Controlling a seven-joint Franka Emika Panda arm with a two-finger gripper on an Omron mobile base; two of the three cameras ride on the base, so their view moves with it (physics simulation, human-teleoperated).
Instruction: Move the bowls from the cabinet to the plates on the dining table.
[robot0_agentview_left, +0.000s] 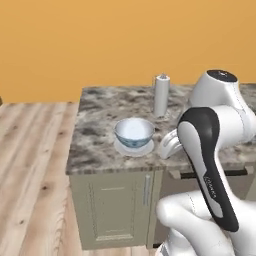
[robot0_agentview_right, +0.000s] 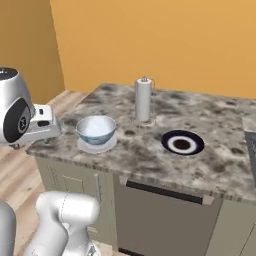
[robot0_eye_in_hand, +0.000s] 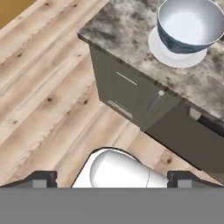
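Left base view shows the dining table (robot0_agentview_left: 100, 125), a wide top of speckled grey-brown stone, standing on a wooden floor (robot0_agentview_left: 30, 160) in front of an orange wall (robot0_agentview_left: 75, 40). Under the top there is a beige-grey door (robot0_agentview_left: 112, 207) with a vertical silver handle. The white arm (robot0_agentview_left: 210, 150) rises at the lower right, and its hand is held off the front edge of the table, to the side of the bowl.

On the table, near the front corner, the white bowl with blue pattern (robot0_agentview_left: 134, 132) sits upright on a white plate (robot0_agentview_left: 134, 148). A second plate (robot0_agentview_right: 183, 143), dark-rimmed and white inside, lies bare further along the top, well apart from the first. A paper towel roll (robot0_agentview_right: 143, 99) stands upright behind and between them.

The gripper (robot0_eye_in_hand: 112, 179) looks down on the floor and the table corner; its jaws are spread wide and they hold nothing.
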